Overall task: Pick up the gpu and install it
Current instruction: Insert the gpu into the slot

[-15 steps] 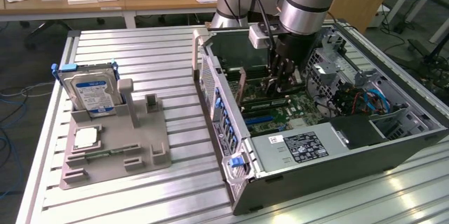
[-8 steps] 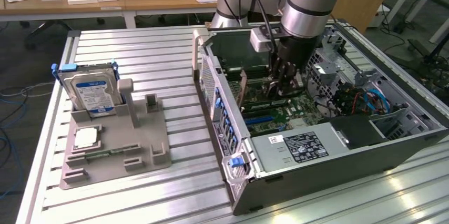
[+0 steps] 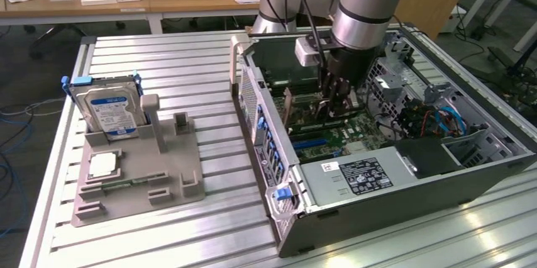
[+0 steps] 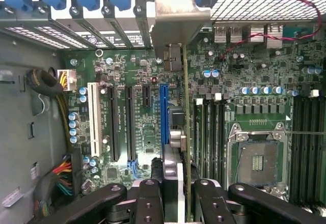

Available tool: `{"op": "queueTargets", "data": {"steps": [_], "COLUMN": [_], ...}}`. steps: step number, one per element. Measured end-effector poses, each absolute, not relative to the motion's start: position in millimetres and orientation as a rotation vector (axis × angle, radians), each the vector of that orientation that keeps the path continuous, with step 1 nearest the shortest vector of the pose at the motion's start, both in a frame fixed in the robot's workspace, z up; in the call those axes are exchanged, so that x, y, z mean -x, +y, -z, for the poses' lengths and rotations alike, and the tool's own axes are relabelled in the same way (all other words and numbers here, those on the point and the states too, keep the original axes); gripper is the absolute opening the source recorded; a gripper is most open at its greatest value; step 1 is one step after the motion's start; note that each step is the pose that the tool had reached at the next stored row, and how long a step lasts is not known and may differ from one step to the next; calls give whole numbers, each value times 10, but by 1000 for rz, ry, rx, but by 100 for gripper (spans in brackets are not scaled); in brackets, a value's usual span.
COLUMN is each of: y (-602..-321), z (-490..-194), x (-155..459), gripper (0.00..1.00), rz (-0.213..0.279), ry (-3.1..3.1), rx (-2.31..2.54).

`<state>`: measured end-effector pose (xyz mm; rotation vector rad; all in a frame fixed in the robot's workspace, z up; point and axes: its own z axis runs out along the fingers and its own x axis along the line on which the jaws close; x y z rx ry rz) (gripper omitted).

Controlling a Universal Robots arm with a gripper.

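My gripper [image 3: 337, 101] is lowered into the open computer case [image 3: 277, 173], above the green motherboard [image 4: 127, 132]. It is shut on the gpu [image 4: 186, 132], a thin card seen edge-on between the two black fingers [image 4: 148, 201]. The card's silver bracket [image 4: 178, 15] reaches the row of rear slot openings. In the exterior view the gpu [image 3: 292, 109] shows as a tan-brown face standing upright below the wrist. The card hangs close beside the long blue slot [image 4: 164, 114]; I cannot tell whether its edge touches the board.
A silver hard drive [image 3: 109, 111] with a blue label stands in the grey holder [image 3: 138, 180] at the exterior view's left, with a square processor chip [image 3: 102, 164] in front. Inside the case are the power supply [image 3: 361, 177], the processor socket [image 4: 257, 163] and cable bundles [image 4: 56, 81].
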<state>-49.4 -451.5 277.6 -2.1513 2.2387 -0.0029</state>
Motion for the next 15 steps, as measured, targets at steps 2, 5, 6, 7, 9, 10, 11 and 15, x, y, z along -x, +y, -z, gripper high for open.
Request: {"op": "queueTargets", "data": {"steps": [2,5,6,7,9,10,11,15], "y": [-4533,-4572,-4579,-4582,-4583,-4583,-4583,-4583], "z": [-2761,-2743,-2730,-2714,-2678,-2660,-2642,-2573], "x": [494,494,494,495,495,497,502,532], "gripper": [28,28,28,28,28,28,28,28], "rz": [3,3,3,3,3,3,3,3], "ry": [2239,2239,2239,2239,2239,2239,2239,2239], "rx": [2151,2151,2151,2151,2151,2151,2151,2151]}}
